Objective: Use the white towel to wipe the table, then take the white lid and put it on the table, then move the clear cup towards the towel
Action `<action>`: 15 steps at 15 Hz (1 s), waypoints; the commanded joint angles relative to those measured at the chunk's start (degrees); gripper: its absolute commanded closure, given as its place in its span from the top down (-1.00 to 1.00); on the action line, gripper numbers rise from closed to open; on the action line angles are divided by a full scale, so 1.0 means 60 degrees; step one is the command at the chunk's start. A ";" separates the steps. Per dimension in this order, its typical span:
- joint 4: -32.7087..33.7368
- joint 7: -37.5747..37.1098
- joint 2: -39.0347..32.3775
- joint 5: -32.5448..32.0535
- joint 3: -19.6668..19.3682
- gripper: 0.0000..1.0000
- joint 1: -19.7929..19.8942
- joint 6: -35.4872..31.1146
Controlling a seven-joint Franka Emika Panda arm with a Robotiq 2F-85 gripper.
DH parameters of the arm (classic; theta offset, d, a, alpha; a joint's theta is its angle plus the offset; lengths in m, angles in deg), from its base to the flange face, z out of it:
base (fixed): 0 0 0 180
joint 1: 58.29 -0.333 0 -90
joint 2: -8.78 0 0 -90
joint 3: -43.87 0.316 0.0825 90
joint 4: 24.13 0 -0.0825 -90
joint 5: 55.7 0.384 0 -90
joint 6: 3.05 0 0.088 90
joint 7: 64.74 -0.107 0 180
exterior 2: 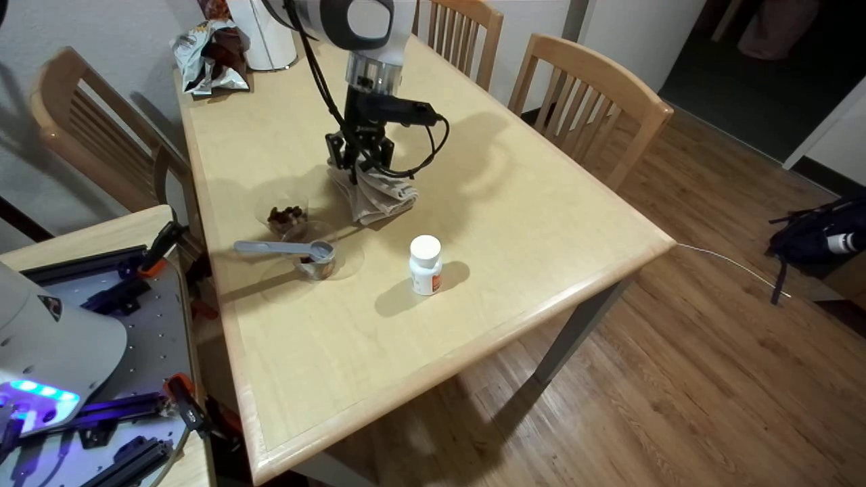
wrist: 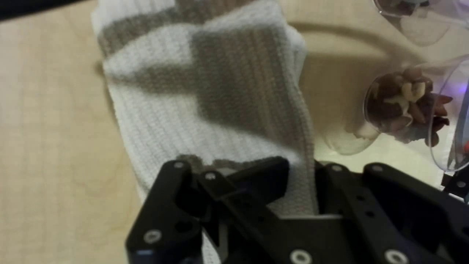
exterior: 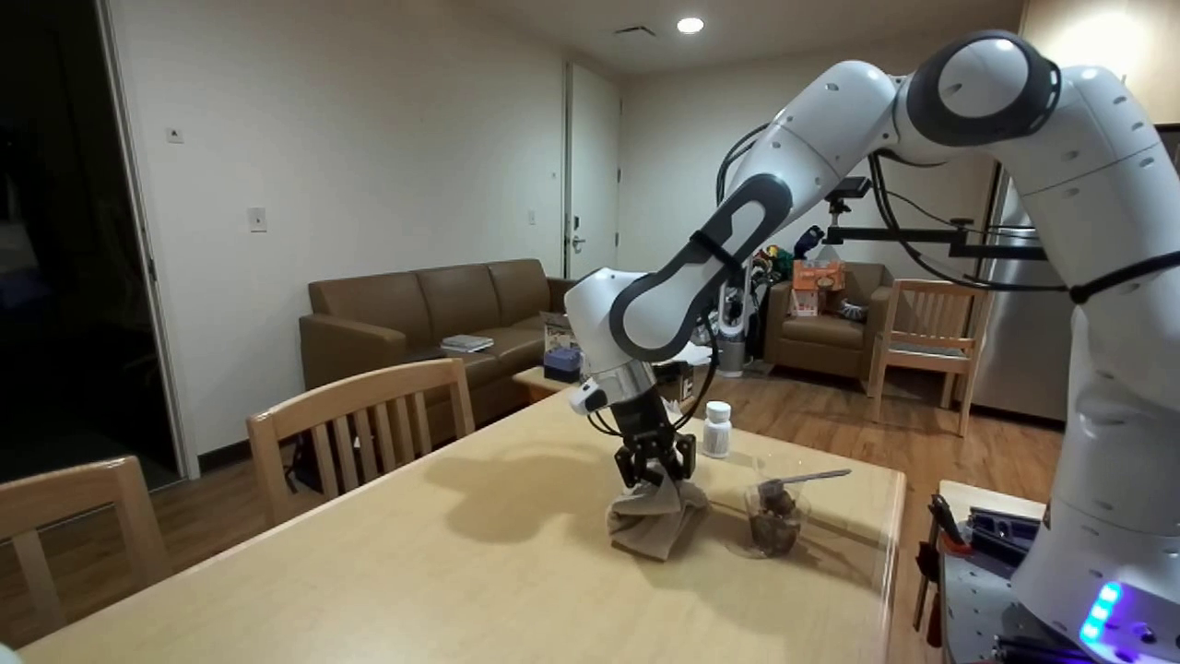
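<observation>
A white towel with brownish stripes (exterior: 656,527) lies folded on the table (exterior: 442,572); it also shows in an exterior view (exterior 2: 384,197) and the wrist view (wrist: 220,95). My gripper (exterior: 656,472) points down, its fingers (wrist: 302,172) closed on a raised fold of the towel. A white lid (exterior 2: 425,247) sits on an upright white bottle (exterior 2: 425,277), apart from the towel. Clear cups holding nuts stand beside the towel: one cup (exterior 2: 287,218) nearer it, another cup (exterior 2: 316,265) with a grey spoon (exterior 2: 270,247) across its top. Nuts in a cup (wrist: 406,106) show in the wrist view.
A shiny snack bag (exterior 2: 213,57) and a white roll (exterior 2: 264,34) stand at a table end. Wooden chairs (exterior: 359,424) line the table's long sides. The robot's base stand with black clamps (exterior 2: 155,338) is beside the table edge near the cups.
</observation>
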 commanded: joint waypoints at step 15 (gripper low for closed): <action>0.1516 0.2299 -0.1278 -0.0047 0.0410 -0.94 -0.0036 -0.1722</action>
